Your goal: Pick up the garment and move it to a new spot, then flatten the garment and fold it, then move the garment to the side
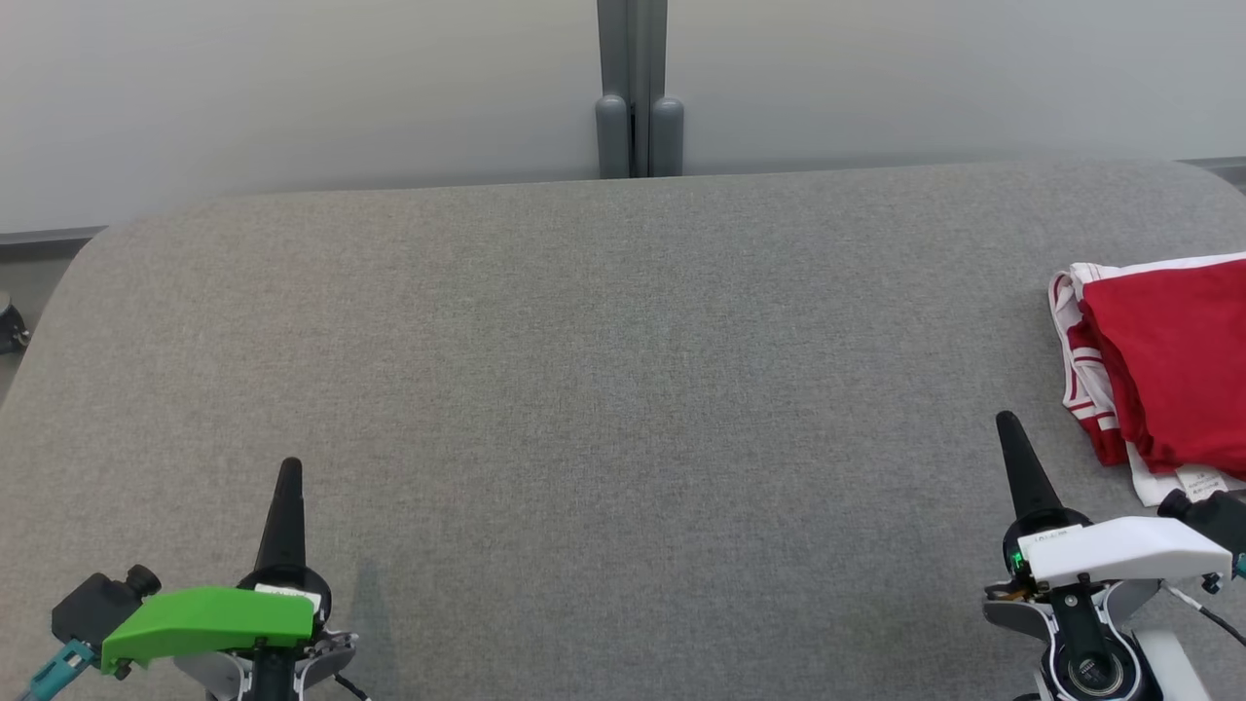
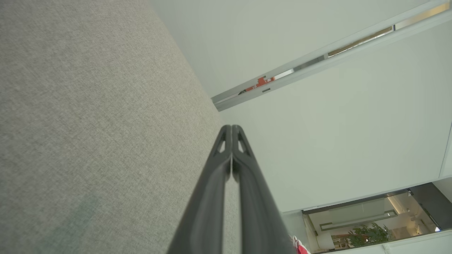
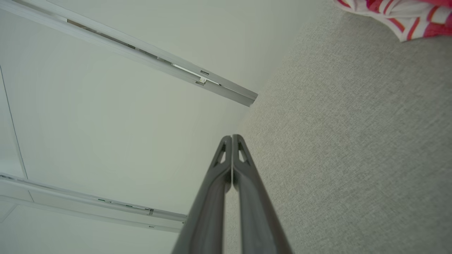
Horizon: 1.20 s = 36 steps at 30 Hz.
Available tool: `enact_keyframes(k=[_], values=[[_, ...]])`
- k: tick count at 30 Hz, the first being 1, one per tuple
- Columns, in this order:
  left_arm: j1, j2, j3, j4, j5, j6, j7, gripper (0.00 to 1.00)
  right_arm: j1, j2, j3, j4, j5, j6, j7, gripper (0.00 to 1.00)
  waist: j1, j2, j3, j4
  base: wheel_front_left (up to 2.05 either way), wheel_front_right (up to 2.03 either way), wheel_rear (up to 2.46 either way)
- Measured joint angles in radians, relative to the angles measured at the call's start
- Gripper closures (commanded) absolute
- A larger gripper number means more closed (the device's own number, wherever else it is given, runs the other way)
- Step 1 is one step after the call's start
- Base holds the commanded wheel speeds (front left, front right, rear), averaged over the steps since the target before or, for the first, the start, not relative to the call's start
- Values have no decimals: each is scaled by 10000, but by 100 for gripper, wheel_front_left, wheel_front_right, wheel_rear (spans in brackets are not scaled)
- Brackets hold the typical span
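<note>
Head view: a grey fabric surface (image 1: 623,341) spreads across the frame, with a pale wall (image 1: 292,78) behind it and a grey post (image 1: 638,88) standing at the middle of its far edge. The garment (image 1: 1168,360), red with white striped trim, lies folded in a stack on the right side of the surface and is cut off by the frame's right edge. A small white label shows at its near corner. The left gripper (image 1: 290,467) sits at the lower left under a green cover (image 1: 209,618), its two dark fingers pressed into a single point and nothing between them. The right gripper (image 1: 1006,421) sits at the lower right under a white cover (image 1: 1119,550), fingers likewise clenched and empty. It is near the garment, which lies just to its right, but its fingers are apart from the cloth.

Left wrist view: the fingers meet along their length with the tips touching. The grey surface runs along the left, the wall is on the right, and a plant (image 2: 367,234) shows through an opening at the lower right. A scrap of red and white cloth peeks in at the bottom edge.

Right wrist view: the fingers are closed tip to tip, holding nothing. The grey surface lies on the right, and the garment's striped edge is in the top right corner, well apart from the tips. Pale rails (image 3: 159,63) cross the wall on the left.
</note>
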Motion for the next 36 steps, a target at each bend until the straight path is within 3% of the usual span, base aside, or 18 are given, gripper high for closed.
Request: enact_keyframes(k=[36], values=[[-262, -4, 593, 284, -2686, -13, 859, 100, -209, 8, -399, 389, 3060, -2, 871, 100, 0, 0, -191, -108, 0, 0, 0]])
